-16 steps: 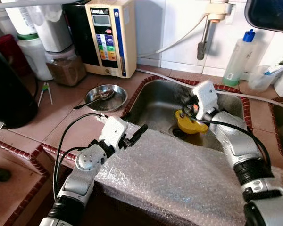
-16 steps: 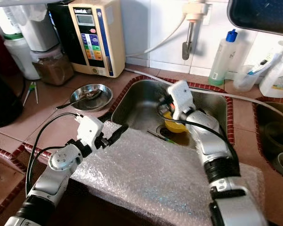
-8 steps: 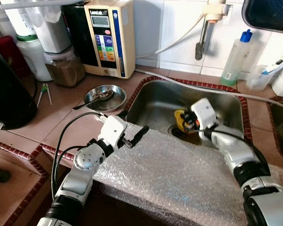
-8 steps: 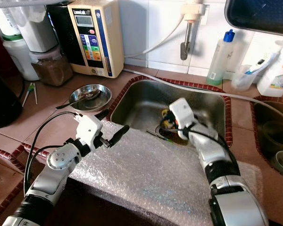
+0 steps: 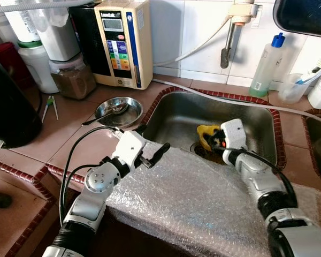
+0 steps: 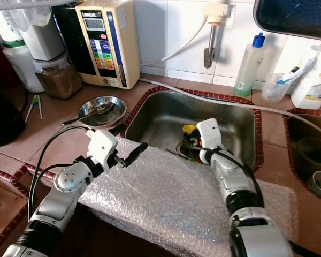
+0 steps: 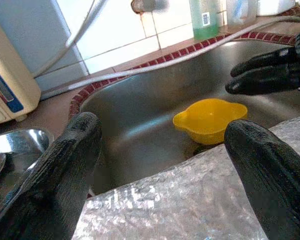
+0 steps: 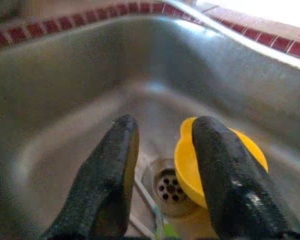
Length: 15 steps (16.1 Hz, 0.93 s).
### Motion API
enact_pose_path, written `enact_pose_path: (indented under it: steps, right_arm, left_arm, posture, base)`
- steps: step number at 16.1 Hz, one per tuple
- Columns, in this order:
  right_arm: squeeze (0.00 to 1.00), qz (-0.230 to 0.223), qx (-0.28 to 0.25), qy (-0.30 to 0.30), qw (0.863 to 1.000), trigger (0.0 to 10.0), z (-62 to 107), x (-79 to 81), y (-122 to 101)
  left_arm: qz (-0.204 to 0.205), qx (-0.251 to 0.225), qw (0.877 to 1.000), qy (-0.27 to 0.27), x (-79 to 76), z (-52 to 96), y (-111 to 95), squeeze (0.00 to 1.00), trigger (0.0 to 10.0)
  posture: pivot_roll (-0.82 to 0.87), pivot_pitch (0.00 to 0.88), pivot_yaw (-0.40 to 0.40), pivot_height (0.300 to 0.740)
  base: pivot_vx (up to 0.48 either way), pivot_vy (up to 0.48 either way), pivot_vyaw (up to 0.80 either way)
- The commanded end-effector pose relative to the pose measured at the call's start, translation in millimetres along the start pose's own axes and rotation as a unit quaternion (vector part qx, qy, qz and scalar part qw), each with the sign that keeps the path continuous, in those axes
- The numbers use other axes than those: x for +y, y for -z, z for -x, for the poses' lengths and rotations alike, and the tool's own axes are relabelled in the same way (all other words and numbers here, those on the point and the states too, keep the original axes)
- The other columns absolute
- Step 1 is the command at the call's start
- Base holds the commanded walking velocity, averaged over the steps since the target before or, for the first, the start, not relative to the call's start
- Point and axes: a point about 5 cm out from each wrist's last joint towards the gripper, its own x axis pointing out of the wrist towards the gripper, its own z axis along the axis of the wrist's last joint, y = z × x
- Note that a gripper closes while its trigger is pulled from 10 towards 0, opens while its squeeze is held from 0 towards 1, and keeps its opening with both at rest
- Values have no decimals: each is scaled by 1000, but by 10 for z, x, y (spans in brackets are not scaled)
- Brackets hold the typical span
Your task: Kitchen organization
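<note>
A yellow bowl (image 5: pixel 205 133) sits at the bottom of the steel sink (image 5: pixel 174 115), over the drain (image 8: pixel 167 186). My right gripper (image 8: pixel 165 125) is down in the sink, open, hovering close beside the bowl (image 7: pixel 210 119). One of its fingers (image 8: pixel 229 180) hides part of the bowl's rim, and nothing is gripped. My left gripper (image 5: pixel 152 140) is open over the near left corner of the sink. It hovers just above a sheet of bubble wrap (image 5: pixel 203 198) that covers the counter's front edge.
A steel dish with a spoon (image 5: pixel 117 111) lies left of the sink. Behind it stand a water machine (image 5: pixel 125 43) and a jar (image 5: pixel 75 77), with a black kettle (image 5: pixel 8 107) further left. The faucet (image 5: pixel 227 48) hangs over the sink, a green bottle (image 5: pixel 267 67) beside it.
My right arm has come down from above the bowl, lower into the sink and nearer the front edge. The left arm has barely moved. The bowl stays over the drain.
</note>
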Motion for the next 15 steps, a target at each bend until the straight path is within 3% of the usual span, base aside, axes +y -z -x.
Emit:
enact_pose_path:
  steps: [1,5,7,9,11,13,15]
  right_arm:
    - [1000,-24,-19,10,999,10000,-5,4,-57]
    - [1000,-75,-93,-40,992,10000,48,320,-246]
    - [1000,-105,-118,-73,985,10000,115,510,-317]
    - [1000,-112,-127,-100,980,10000,173,638,-353]
    - [1000,-107,-124,-139,977,10000,260,784,-357]
    - [1000,-113,-114,-173,972,10000,363,875,-324]
    - [1000,-115,-103,-188,970,10000,454,930,-314]
  left_arm:
    - [-13,-6,1000,-8,51,-17,-70,1000,10000]
    - [-13,-15,997,-78,218,-24,-121,1000,10000]
    - [-28,-27,986,-161,407,6,-164,1000,10000]
    - [-29,-37,977,-210,536,33,-205,1000,10000]
    - [-12,-36,958,-284,715,97,-209,1000,10000]
    - [43,-23,943,-330,810,147,-131,1000,10000]
    - [82,-1,919,-386,890,215,-17,1000,10000]
  posture:
    - [-115,0,87,740]
    - [-114,0,87,740]
    - [-118,0,84,740]
    - [-119,0,82,740]
    - [-120,0,78,740]
    - [-119,0,74,740]
    - [-125,0,72,740]
  base:
    - [0,0,0]
    - [0,0,0]
    - [0,0,0]
    - [0,0,0]
    - [0,0,0]
    - [0,0,0]
    - [0,0,0]
